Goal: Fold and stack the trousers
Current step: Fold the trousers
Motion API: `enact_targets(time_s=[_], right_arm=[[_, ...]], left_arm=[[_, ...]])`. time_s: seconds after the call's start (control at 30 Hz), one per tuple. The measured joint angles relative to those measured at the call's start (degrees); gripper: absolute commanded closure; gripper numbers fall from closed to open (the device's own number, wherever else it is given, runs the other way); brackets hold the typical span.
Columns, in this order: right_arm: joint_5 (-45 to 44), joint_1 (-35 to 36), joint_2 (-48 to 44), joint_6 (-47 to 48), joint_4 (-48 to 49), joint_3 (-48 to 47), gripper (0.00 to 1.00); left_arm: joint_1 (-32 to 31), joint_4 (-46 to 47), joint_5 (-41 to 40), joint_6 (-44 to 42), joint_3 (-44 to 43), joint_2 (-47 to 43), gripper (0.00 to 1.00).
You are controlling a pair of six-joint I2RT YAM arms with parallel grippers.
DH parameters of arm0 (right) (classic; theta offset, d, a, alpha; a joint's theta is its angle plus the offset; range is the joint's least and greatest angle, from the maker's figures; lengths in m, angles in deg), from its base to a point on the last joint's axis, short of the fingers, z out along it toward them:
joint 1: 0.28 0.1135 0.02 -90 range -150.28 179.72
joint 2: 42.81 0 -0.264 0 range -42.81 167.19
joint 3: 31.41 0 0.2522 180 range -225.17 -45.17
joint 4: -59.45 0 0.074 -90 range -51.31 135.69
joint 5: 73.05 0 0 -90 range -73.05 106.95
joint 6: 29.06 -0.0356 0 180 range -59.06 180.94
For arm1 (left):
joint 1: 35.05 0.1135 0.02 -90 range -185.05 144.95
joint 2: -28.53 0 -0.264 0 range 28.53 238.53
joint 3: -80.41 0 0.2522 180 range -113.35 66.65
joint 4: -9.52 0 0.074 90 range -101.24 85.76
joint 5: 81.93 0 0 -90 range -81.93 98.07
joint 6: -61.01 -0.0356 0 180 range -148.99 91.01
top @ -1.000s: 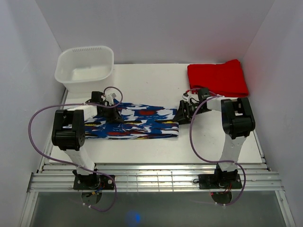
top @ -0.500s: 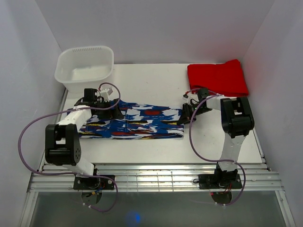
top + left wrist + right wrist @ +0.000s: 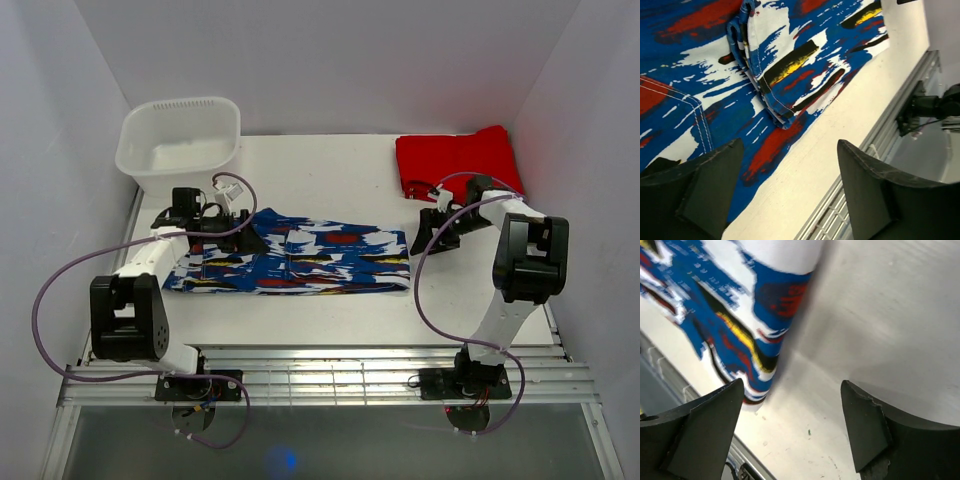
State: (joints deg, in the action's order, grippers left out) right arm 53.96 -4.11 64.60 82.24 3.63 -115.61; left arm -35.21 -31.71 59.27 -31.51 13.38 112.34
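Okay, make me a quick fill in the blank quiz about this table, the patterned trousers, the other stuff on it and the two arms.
1. The folded garment at the far right corner of the table is plain ____.
2. The white basin at the far left is ____.
3. The left gripper, over the trousers, and the right gripper, just past their end, both have their jaws ____.

Missing words: red; empty; open.

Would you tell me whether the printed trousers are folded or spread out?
Folded at least once: the trousers lie as a long narrow strip, and the left wrist view shows stacked fabric layers.
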Motion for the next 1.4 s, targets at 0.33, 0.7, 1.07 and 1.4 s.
enact_targets(time_s=[0.33,0.7,1.07,1.4], right_arm=[[27.17,4.87,1.49,8.26,-10.88,2.99,0.42],[24.65,6.51,6.29,-6.49,-2.51,12.83,0.38],[22.67,6.10,0.04,-13.86,7.89,-1.25,0.39],[17.09,6.10,12.09,-24.85,24.65,-2.67,0.45]], left_arm=[[5.53,-0.11,6.27,0.94,0.11,6.75,0.18],[14.47,-0.68,5.46,1.64,-1.53,8.35,0.17],[14.99,-2.16,7.58,-0.74,-2.01,8.87,0.14],[15.45,-1.51,6.19,1.31,-2.82,8.87,0.02]])
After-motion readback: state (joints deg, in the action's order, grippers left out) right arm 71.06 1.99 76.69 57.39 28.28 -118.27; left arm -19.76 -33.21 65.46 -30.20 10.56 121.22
